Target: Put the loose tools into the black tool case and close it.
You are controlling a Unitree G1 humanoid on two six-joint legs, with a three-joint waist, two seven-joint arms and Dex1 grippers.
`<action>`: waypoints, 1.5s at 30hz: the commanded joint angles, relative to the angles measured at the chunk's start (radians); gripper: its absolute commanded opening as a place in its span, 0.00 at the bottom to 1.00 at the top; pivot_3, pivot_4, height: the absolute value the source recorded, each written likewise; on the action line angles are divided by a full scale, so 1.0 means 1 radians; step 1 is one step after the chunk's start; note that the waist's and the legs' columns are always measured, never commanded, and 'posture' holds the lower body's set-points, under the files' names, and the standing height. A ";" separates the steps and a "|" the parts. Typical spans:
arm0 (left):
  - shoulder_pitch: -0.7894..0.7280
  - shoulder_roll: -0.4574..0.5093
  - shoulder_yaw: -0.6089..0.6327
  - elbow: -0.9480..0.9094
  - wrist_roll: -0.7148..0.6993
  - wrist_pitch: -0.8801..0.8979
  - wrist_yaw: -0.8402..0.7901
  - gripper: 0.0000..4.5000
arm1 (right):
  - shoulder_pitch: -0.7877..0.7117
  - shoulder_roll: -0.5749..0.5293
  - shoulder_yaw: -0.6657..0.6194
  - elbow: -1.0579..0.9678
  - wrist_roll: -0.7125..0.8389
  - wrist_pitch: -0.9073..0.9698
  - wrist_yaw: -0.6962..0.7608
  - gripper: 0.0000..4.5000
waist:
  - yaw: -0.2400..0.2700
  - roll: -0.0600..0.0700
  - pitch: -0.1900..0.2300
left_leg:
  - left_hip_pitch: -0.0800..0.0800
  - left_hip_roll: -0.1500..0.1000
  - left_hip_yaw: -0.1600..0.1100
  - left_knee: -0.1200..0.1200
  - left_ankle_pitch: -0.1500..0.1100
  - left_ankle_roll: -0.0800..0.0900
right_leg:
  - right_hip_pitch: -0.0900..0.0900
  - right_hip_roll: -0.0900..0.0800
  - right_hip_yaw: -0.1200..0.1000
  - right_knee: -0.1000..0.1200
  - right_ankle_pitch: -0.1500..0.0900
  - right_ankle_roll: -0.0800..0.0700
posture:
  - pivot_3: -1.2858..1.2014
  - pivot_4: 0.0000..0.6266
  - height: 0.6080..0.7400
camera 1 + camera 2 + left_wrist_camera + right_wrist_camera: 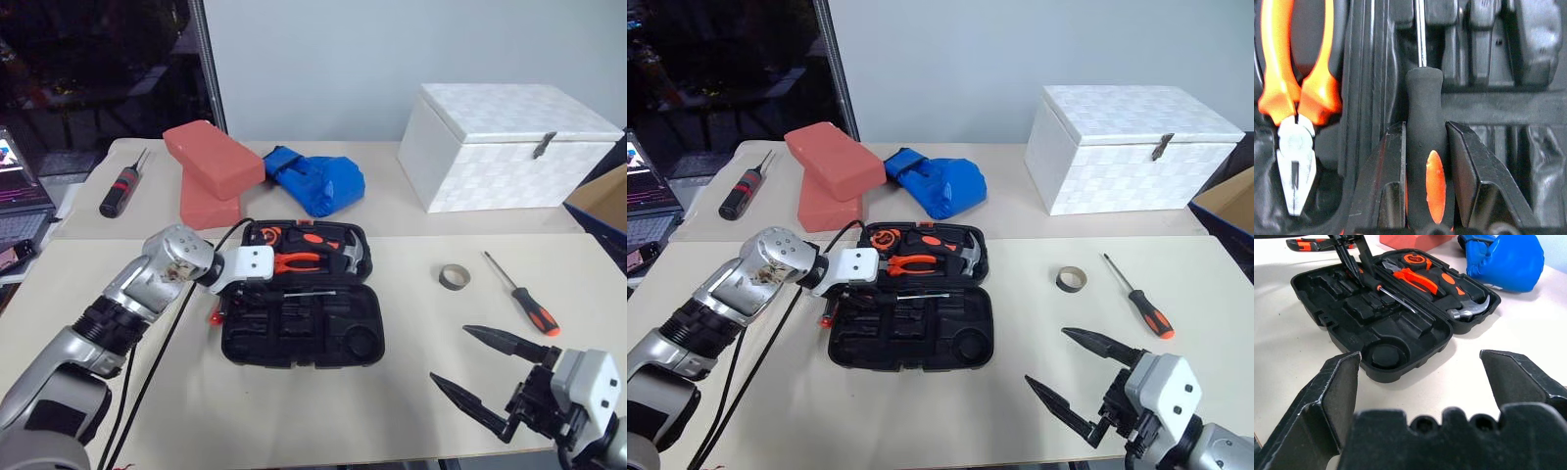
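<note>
- The left gripper (1425, 171) pinches a screwdriver (1424, 127) by its black-and-orange handle, over the open black case (294, 338) on the worktop (411, 392)
- Its shaft lies along the case's length, tip toward the robot's right
- The right gripper (470, 367) hangs spread near a second screwdriver (519, 294) and tape roll (454, 276)

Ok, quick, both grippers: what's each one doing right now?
Left gripper: shut on orange-and-black-handled screwdriver, over the open black plastic tool case.
Right gripper: open, holding nothing.
</note>
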 commanded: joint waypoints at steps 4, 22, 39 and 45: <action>-0.004 -0.074 0.024 0.001 0.032 0.019 0.048 0.32 | -0.043 -0.009 0.016 -0.012 -0.010 -0.009 -0.021 1.00 | 0.002 0.001 -0.001 | 0.001 0.000 0.000 0.000 0.000 0.000 | 0.001 0.000 0.000 0.001 0.000 0.000 | 0.52 0.24 1.00; 0.284 -0.288 0.446 -0.251 -0.297 0.355 0.368 0.06 | -0.087 0.022 0.039 0.002 -0.043 0.051 -0.130 1.00 | 0.004 0.002 -0.001 | 0.001 -0.001 -0.003 0.004 0.001 0.001 | 0.005 0.000 0.000 0.001 0.000 0.001 | 0.52 0.24 1.00; 0.427 -0.387 0.445 -0.435 -0.405 0.278 0.450 0.01 | -0.138 -0.050 -0.054 0.077 -0.139 0.271 -0.291 1.00 | -0.003 0.013 -0.009 | 0.013 -0.001 -0.004 0.004 0.001 0.001 | 0.014 0.000 0.001 -0.001 -0.003 -0.005 | 0.52 0.24 1.00; 0.335 -0.333 0.485 -0.541 -0.634 0.429 0.355 0.22 | -0.357 -0.239 -0.010 0.332 -0.190 0.514 -0.332 1.00 | -0.004 0.013 -0.009 | 0.011 -0.003 -0.003 0.004 0.000 0.001 | 0.013 0.000 0.003 -0.002 -0.003 -0.005 | 0.52 0.24 1.00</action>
